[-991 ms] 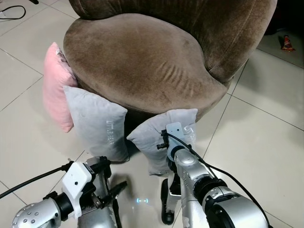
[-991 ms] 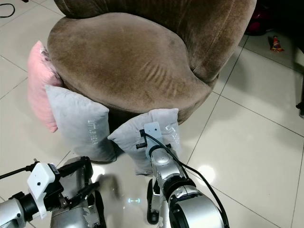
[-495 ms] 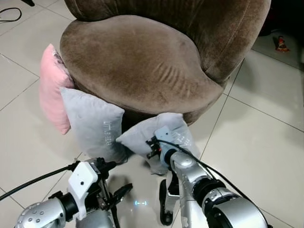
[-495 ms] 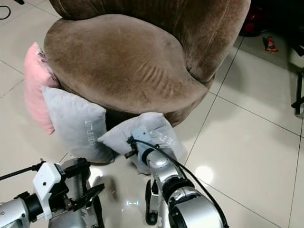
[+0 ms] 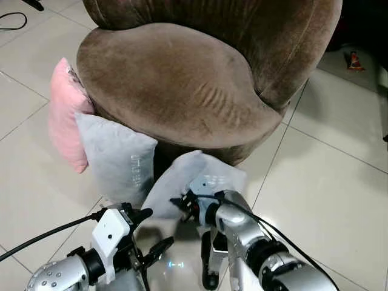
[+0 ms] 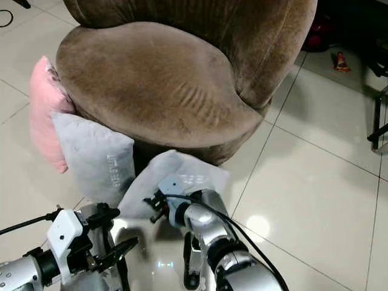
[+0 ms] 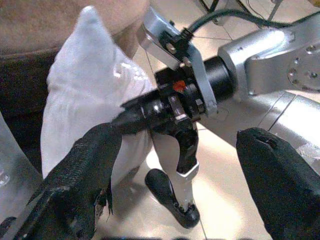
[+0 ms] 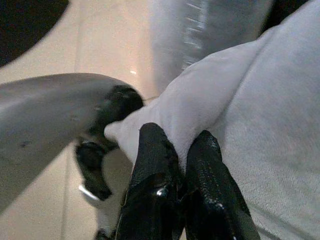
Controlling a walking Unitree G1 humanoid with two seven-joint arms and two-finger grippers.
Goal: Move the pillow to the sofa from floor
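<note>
Right wrist view: right jaws point(image 8: 182, 150) clamped on a corner of the grey pillow point(image 5: 194, 176), low at sofa's point(image 5: 182, 85) 6 o'clock. Best lifted clear of the seat edge first. Left jaws point(image 7: 175, 165) apart, idle.

Sofa point(image 5: 176, 85): brown matt velvet-like cloth. Pillow point(image 5: 182, 182): soft grey matt fabric. Floor point(image 5: 327, 182): glossy tile; right gripper point(image 8: 181, 165) fingers point(image 8: 155, 170): black, textured.
</note>
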